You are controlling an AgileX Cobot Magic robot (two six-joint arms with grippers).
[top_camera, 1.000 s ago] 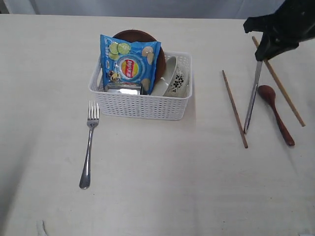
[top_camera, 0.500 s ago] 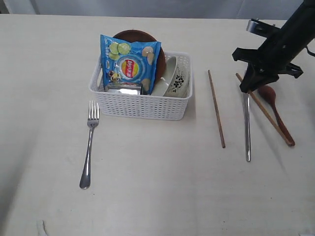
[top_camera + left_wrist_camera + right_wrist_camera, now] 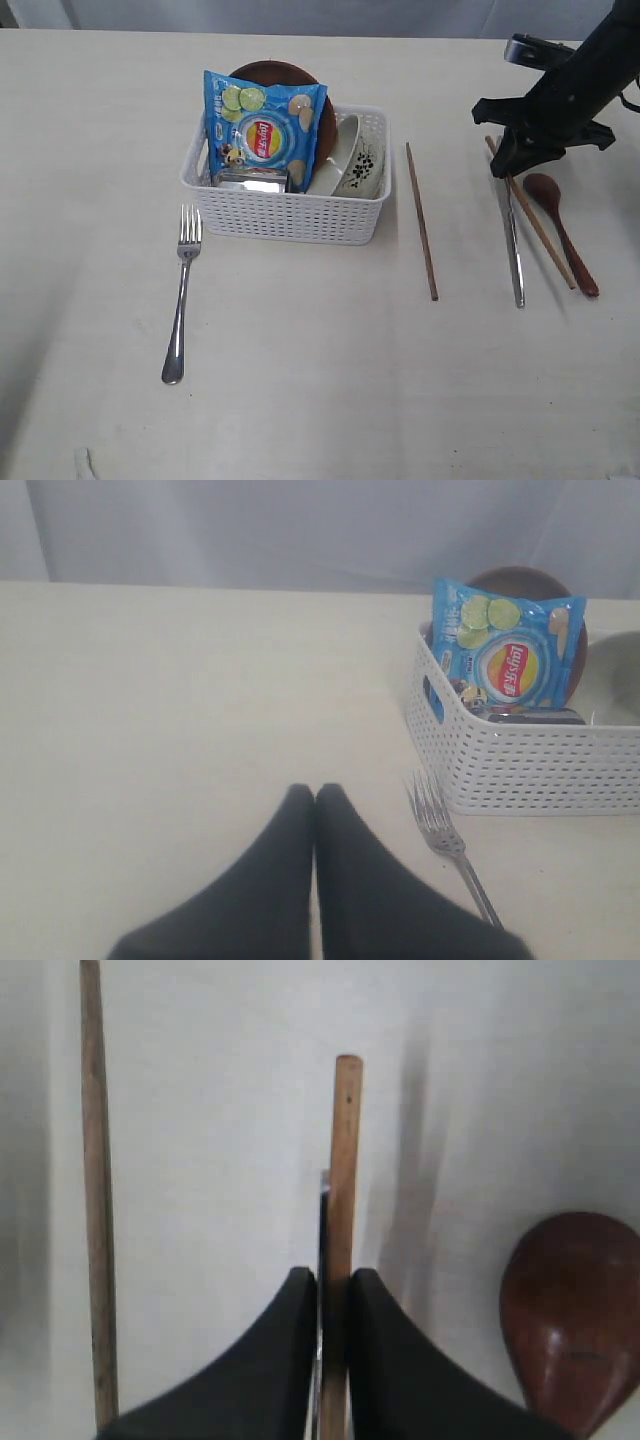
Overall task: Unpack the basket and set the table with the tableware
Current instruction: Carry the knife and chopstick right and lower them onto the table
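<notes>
Since my right tool [image 3: 333, 1278] is closed on the chopstick [image 3: 342, 1160], which crosses the knife [image 3: 513, 250] right at the tool with the spoon [image 3: 568, 1310] just beside, I'd lift clear before swinging so nothing drags along. I'd lay it parallel to the second chopstick [image 3: 95, 1210], which sits apart from the tool on the basket [image 3: 290, 215] side of the tabletop [image 3: 320, 400]. My left tool [image 3: 313, 795] is pinched shut and empty, with the fork [image 3: 445, 830] well below and ahead of it.

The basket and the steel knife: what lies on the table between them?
One wooden chopstick, lying alone on the bare table between the basket and the knife. The exterior view shows it.
</notes>
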